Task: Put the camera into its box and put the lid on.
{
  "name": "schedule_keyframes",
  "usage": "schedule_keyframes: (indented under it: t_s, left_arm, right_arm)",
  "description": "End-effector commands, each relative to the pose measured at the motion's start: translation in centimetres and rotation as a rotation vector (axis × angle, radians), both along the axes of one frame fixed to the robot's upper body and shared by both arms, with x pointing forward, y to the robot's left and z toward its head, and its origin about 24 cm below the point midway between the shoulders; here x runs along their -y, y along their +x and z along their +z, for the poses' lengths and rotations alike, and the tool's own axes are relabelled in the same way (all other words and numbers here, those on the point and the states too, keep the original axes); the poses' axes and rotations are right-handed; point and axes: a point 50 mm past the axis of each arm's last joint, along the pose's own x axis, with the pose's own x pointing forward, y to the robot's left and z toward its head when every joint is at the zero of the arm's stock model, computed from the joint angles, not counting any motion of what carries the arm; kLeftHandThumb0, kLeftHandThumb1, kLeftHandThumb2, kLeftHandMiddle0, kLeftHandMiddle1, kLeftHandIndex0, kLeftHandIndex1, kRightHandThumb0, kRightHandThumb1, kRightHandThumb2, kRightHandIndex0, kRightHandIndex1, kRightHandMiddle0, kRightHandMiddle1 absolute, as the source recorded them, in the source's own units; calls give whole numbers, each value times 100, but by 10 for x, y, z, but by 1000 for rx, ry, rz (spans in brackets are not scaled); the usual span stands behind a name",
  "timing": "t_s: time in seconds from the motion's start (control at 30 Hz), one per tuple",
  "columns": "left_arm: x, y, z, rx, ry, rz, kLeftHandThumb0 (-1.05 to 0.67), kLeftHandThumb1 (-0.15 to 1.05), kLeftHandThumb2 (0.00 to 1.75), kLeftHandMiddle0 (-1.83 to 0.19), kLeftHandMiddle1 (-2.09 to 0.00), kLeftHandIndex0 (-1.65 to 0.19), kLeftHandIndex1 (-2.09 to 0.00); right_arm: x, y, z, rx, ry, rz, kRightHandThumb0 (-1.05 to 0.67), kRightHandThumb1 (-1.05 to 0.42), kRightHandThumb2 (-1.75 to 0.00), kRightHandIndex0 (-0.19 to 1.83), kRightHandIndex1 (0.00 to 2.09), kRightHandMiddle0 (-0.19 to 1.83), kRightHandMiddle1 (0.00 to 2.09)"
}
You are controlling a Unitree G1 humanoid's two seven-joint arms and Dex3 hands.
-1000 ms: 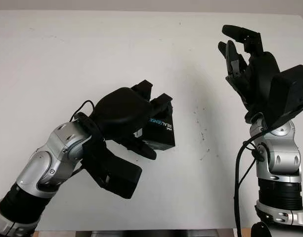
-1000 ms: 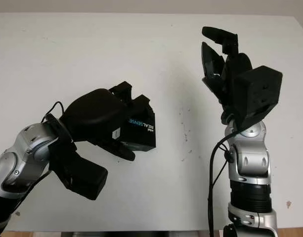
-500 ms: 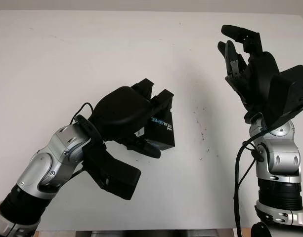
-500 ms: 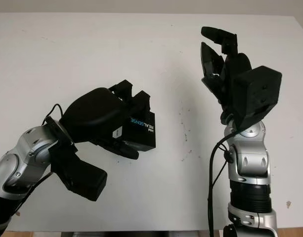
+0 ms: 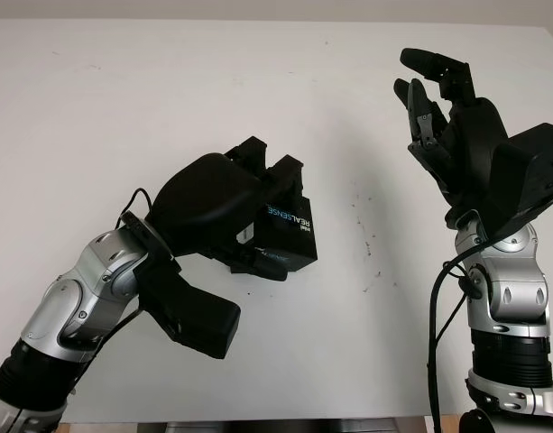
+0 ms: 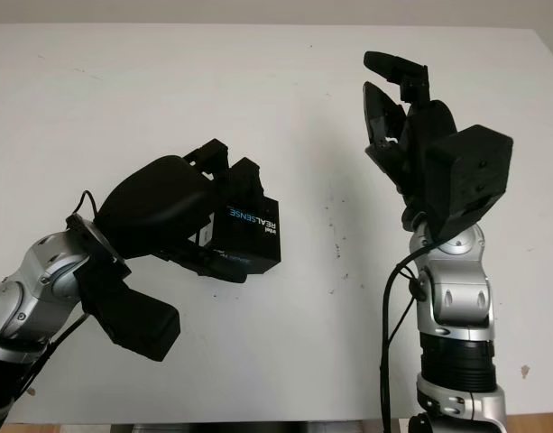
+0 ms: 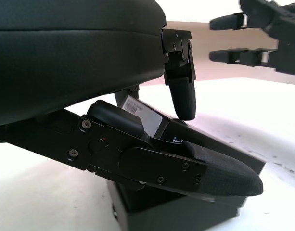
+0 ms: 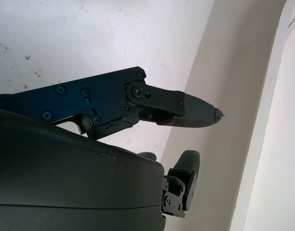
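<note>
A black box point(image 5: 290, 236) printed "REALSENSE" is near the middle of the white table point(image 5: 123, 90). My left hand point(image 5: 269, 216) is shut on it. Its thumb point(image 7: 185, 168) runs along the box's near side and the other fingers point(image 7: 181, 91) hook over the far top edge. A white barcode label point(image 7: 142, 113) shows on the box under my palm. I cannot tell whether the box touches the table. My right hand point(image 5: 429, 90) is raised above the table's right side, open and holding nothing, well apart from the box.
Small dark specks point(image 5: 362, 212) mark the tabletop between the box and my right arm. The table's far edge point(image 5: 258, 20) meets a pale wall. My right forearm point(image 5: 502, 307) stands upright at the near right.
My left hand has shifted a little to the left and farther away, and the box has moved with it. The right hand has stayed almost still.
</note>
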Motion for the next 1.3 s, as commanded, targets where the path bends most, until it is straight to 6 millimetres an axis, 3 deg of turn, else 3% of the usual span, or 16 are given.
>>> schedule_keyframes:
  t_s: [0.0, 0.13, 0.3, 0.8, 1.0, 1.27]
  left_arm:
    - [-14, 1, -1, 3, 6, 62, -13, 105, 19, 6, -209, -10, -152]
    - [-18, 1, -3, -42, -17, 84, -15, 104, 9, 7, -201, -10, -175]
    - [-22, 2, -8, -62, -52, 94, -14, 101, 6, 5, -207, -6, -182]
    - [-35, -1, -25, -94, -82, 124, -15, 105, 9, 5, -199, -1, -186]
    - [-40, -8, -37, -100, -75, 162, -19, 105, 16, 18, -209, 7, -182]
    - [-45, -15, -48, -157, -250, 183, -19, 105, 19, 19, -202, 16, -176]
  right_arm:
    - [3, -3, 2, 15, 1, -4, -59, -105, -57, 11, 35, -19, 105]
    - [2, -3, 2, 9, 19, 2, -59, -105, -56, 11, 35, -19, 107]
    - [3, -3, 2, 11, 12, -1, -58, -105, -57, 12, 35, -19, 108]
    - [5, -4, 3, 2, 7, 2, -59, -105, -57, 12, 36, -19, 107]
    - [8, -4, 3, 4, 2, 7, -59, -105, -57, 11, 36, -19, 104]
    - [10, -5, 4, -4, -2, 2, -59, -105, -56, 11, 36, -19, 101]
